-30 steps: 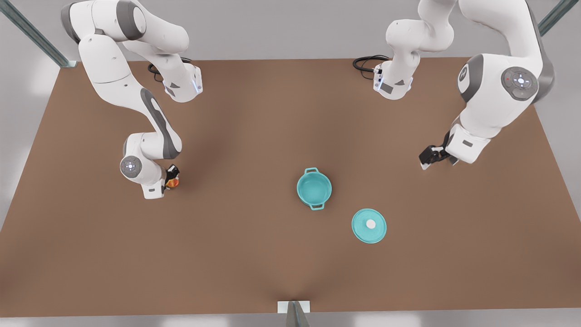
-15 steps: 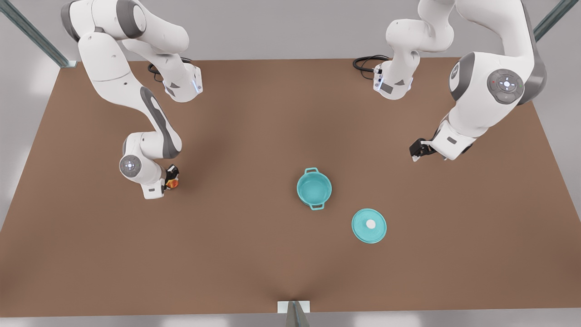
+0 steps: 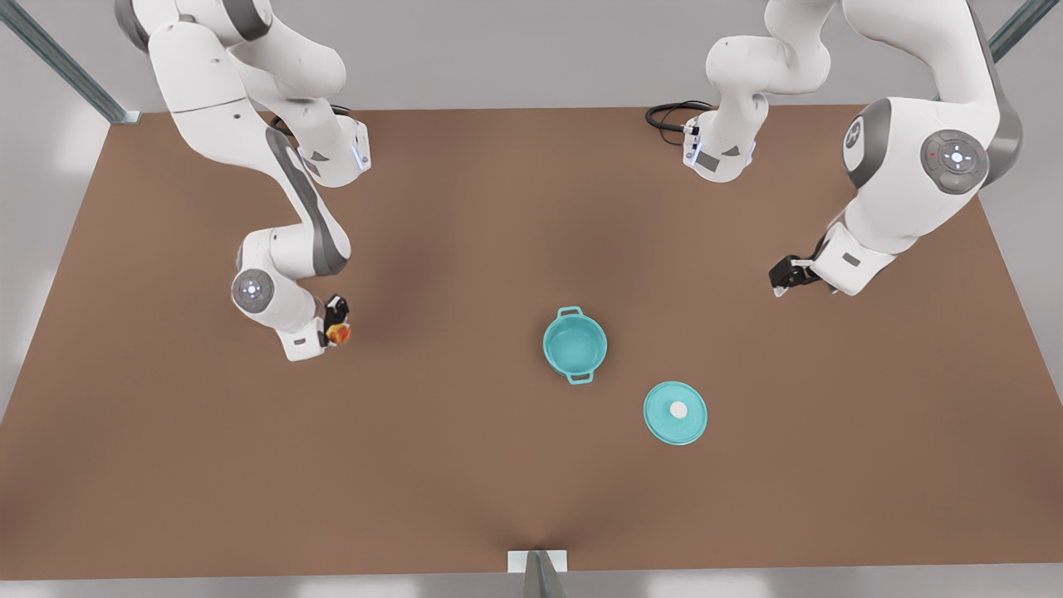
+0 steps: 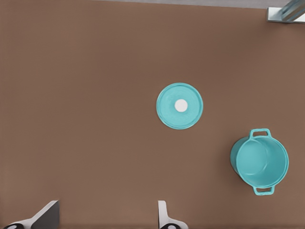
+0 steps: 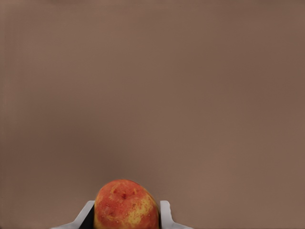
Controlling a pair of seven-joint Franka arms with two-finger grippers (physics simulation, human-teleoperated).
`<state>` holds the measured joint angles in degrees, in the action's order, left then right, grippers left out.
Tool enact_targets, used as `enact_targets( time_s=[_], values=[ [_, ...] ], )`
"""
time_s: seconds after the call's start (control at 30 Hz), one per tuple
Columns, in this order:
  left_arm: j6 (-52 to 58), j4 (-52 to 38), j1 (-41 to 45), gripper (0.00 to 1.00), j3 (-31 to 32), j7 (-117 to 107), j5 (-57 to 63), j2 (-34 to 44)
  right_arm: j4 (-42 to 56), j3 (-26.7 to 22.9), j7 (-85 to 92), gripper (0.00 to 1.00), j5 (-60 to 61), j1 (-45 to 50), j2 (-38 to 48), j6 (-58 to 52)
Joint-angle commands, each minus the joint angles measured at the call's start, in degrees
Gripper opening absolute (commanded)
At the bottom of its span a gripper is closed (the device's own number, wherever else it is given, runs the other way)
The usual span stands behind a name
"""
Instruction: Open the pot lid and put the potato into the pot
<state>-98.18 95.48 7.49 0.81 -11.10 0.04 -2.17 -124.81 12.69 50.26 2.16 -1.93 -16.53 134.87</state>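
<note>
Now potato [image 5: 126,204] clamped between right gripper [image 3: 336,328] jaws

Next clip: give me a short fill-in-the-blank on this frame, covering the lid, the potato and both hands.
1. The pot lid lies flat on the ____, apart from the pot.
2. The right hand is shut on the ____.
3. The left hand has its fingers ____ and holds nothing.
4. The pot's inside is ____.

Missing words: table; potato; open; empty

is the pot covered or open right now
Open: the pot lid lies flat on the table beside the pot, whose teal inside shows empty.
</note>
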Motion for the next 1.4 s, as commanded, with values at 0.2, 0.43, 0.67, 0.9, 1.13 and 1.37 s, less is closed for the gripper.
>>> enact_targets(
  time_s=[0.2, 0.43, 0.67, 0.9, 1.13, 1.37],
  values=[
    [0.4, 0.0, 0.8, 1.00, -0.6, 2.7, 0.0, 0.2, 6.2, 3.5, -1.5, 0.53, 1.6, 4.3, -0.7, -2.8],
    [0.8, 0.0, 0.8, 1.00, -0.8, 2.7, 0.0, 0.3, 14.9, 3.6, -5.3, 0.53, 6.1, 13.4, -4.2, -2.8],
    [1.0, 0.0, 0.8, 1.00, -0.7, 2.8, 0.0, 0.5, 28.9, 3.6, -13.2, 0.53, 6.3, 22.8, -13.3, -2.5],
    [1.5, 0.0, 0.8, 1.00, -0.8, 2.8, 0.0, 0.5, 42.5, 3.2, -20.1, 0.53, 7.8, 31.1, -24.9, -0.7],
    [2.0, -0.2, 0.9, 1.00, -0.5, 2.4, 1.6, 0.6, 53.6, 0.0, -23.1, 0.53, 7.8, 36.6, -35.5, 3.0],
    [2.2, -0.1, 0.9, 1.00, -0.5, 2.5, 1.6, 0.7, 56.3, -0.4, -25.0, 0.56, 7.8, 38.3, -36.9, 4.4]
  ],
)
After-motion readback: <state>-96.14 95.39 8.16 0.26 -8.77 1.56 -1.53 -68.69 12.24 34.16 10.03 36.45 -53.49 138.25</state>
